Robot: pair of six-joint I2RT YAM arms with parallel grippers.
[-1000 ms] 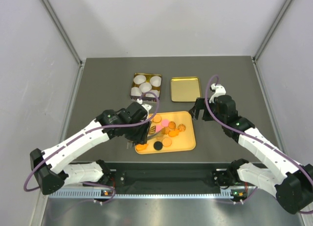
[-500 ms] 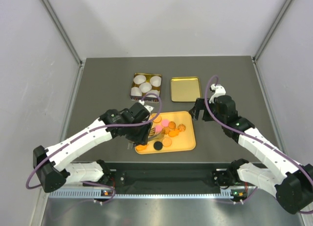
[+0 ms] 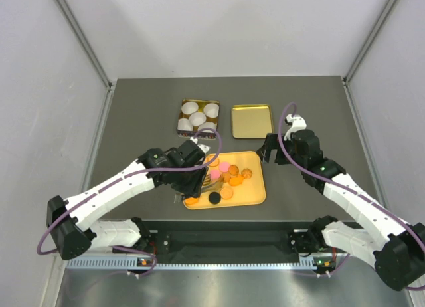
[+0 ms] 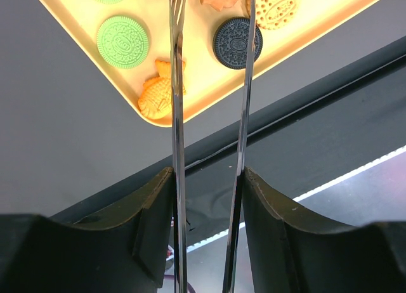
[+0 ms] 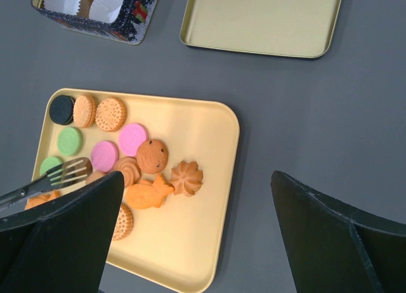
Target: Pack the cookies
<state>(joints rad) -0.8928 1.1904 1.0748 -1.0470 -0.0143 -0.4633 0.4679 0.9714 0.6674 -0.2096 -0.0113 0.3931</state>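
Clamping slim steel tongs (image 4: 175,115), left gripper (image 4: 206,179) hovers at nine o'clock over yellow tray (image 5: 203,242) of crowded coloured cookies (image 5: 133,139); a skewed pinch may flick one out. Right gripper (image 3: 269,150) gapes, empty.

Crowded cookies (image 5: 152,156) under tongs (image 5: 60,174), tray (image 5: 209,179) right side seemingly bare, open tabletop (image 5: 285,115) beyond.

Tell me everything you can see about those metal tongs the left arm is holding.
The tongs look like thin, shiny metal, with two long narrow blades running side by side and a gap between them. The left gripper clamps their handle end. From there they reach out over the left part of the yellow tray. One tip is slotted like a fork and sits above the cookies there. Whether it touches any of them cannot be told.
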